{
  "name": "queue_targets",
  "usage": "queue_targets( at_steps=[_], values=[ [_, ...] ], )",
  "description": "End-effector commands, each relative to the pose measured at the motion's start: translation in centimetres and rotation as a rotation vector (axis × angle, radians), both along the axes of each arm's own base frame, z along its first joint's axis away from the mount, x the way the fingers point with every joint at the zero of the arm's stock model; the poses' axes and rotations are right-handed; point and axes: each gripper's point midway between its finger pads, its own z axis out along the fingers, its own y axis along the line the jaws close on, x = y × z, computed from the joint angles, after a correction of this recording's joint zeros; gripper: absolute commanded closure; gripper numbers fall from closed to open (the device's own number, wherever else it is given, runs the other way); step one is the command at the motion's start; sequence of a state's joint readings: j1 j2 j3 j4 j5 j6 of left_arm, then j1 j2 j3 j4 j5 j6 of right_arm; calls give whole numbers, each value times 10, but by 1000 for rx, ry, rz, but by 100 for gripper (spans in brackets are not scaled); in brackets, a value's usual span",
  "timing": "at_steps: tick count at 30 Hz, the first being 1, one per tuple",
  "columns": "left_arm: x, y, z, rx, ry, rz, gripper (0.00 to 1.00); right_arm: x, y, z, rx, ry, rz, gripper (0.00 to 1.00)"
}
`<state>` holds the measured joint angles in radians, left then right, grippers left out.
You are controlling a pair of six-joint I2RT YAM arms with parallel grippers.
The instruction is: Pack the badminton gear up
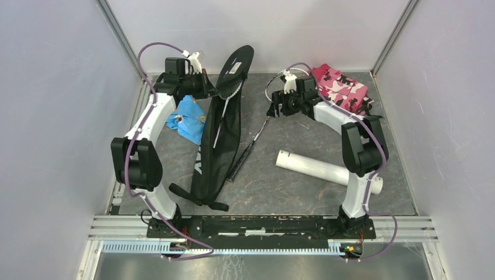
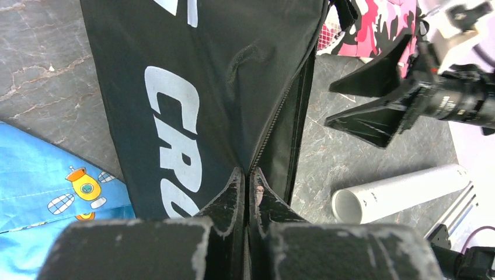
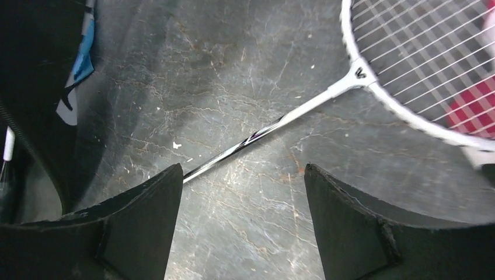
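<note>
The long black CROSSWAY bag (image 1: pixel 219 140) lies lengthwise left of centre. My left gripper (image 1: pixel 212 92) is shut on its zipper edge, seen close in the left wrist view (image 2: pixel 250 173) against the bag (image 2: pixel 204 76). One silver racket (image 1: pixel 225 105) lies along the bag, its head by my left gripper. The second racket (image 1: pixel 260 131) lies on the table, head toward the back. My right gripper (image 1: pixel 273 108) is open and empty just above its shaft (image 3: pixel 274 125), near the head (image 3: pixel 420 58). The white tube (image 1: pixel 327 169) lies at the right. No shuttlecock shows.
A pink camouflage cloth (image 1: pixel 341 87) lies at the back right, partly under the second racket's head. A blue printed cloth (image 1: pixel 187 116) lies left of the bag, under my left arm. Grey walls close in the table on three sides. The bag's strap (image 1: pixel 192 195) trails toward the front.
</note>
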<state>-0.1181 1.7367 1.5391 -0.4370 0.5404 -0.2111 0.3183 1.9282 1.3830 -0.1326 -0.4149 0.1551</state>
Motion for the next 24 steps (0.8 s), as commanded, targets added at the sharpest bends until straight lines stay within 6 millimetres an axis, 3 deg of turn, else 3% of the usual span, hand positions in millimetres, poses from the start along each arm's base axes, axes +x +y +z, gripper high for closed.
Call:
queue_targets(
  at_steps=[1,7,13,24],
  values=[
    [6,-1,55,-67,-166,36,98,19,17,5,157,40,-53,19],
    [3,-3,49,-81,-158,24,98,31,16,-27,164,121,-126,22],
    [3,-4,48,-85,-158,20,98,41,15,-44,147,141,-172,27],
    [1,-6,46,-103,-143,19,98,41,19,-83,182,236,-215,38]
  ],
)
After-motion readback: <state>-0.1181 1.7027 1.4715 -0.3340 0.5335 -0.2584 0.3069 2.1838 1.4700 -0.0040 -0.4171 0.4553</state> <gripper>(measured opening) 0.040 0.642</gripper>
